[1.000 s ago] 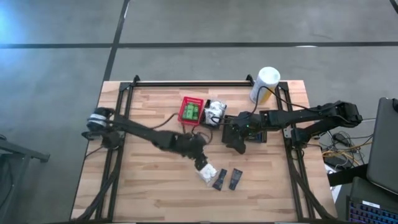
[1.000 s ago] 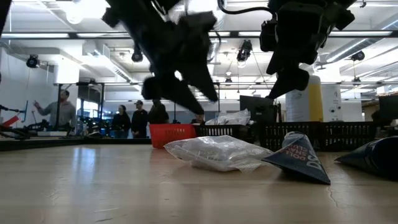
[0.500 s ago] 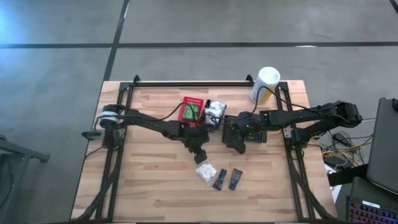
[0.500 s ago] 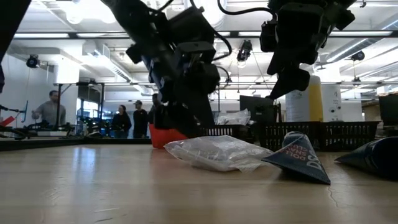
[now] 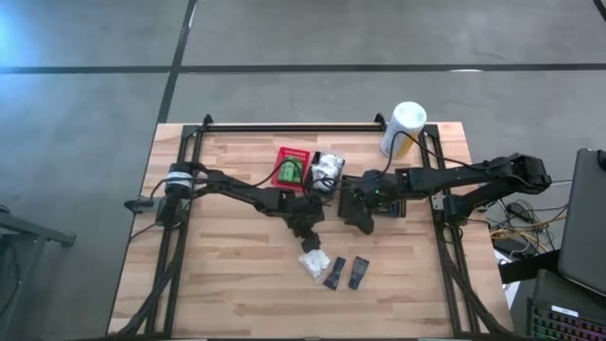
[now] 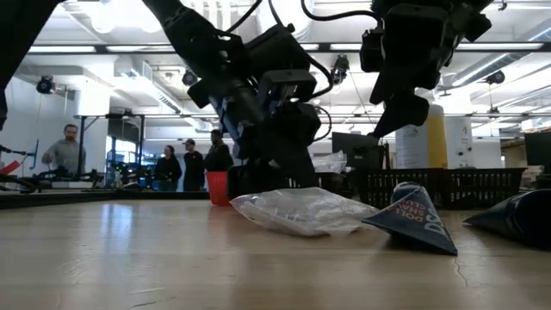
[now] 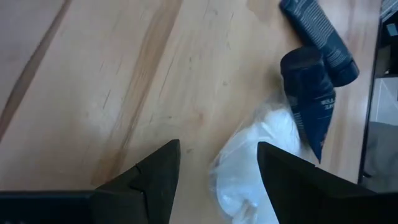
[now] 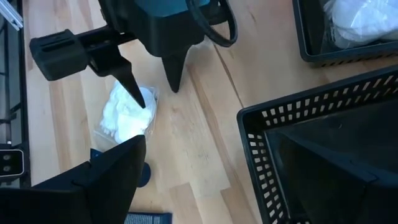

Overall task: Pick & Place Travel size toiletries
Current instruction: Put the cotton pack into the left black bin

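Wooden table (image 5: 218, 275), mid-front: white pouch (image 5: 313, 262) beside two dark packets (image 5: 346, 273). Left end effector (image 5: 308, 241) part open, empty, just above pouch's back edge. Right end effector (image 5: 364, 224) wide, empty, nearby toward right edge, over black basket (image 8: 323, 149).

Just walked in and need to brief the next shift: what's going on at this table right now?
The robot is sorting travel toiletries. The left gripper hangs open just above the white plastic pouch on the wooden table, holding nothing. Two dark packets lie right beside the pouch. The right gripper waits open and empty near the black basket. The red basket already holds green packets, and another white pouch lies in a black basket beside it.
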Motion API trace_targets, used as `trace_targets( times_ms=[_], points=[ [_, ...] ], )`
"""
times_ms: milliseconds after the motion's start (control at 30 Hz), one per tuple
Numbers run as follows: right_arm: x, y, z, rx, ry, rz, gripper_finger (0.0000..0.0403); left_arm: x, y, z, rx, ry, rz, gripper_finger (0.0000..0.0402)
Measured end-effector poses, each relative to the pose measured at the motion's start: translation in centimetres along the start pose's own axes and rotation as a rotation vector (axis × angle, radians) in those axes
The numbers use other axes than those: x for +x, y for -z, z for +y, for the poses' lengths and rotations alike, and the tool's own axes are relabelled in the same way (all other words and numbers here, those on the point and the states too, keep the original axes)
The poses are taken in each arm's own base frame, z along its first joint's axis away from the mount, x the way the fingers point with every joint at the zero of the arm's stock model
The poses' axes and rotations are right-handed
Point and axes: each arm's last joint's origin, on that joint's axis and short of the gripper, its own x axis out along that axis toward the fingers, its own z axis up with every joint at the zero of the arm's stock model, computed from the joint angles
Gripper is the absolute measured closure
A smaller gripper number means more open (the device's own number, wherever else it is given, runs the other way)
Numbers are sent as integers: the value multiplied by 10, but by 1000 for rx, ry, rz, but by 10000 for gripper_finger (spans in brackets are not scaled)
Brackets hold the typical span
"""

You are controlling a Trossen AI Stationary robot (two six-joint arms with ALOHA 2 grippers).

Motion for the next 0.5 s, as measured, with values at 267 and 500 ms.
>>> trace_targets(
  times_ms=[267,500],
  points=[
    [0,0,0,-5,1,1,39,1,1,-2,58,30,9,193],
    [0,0,-1,-6,10,-3,39,3,4,-6,89,45,24,269]
  ],
)
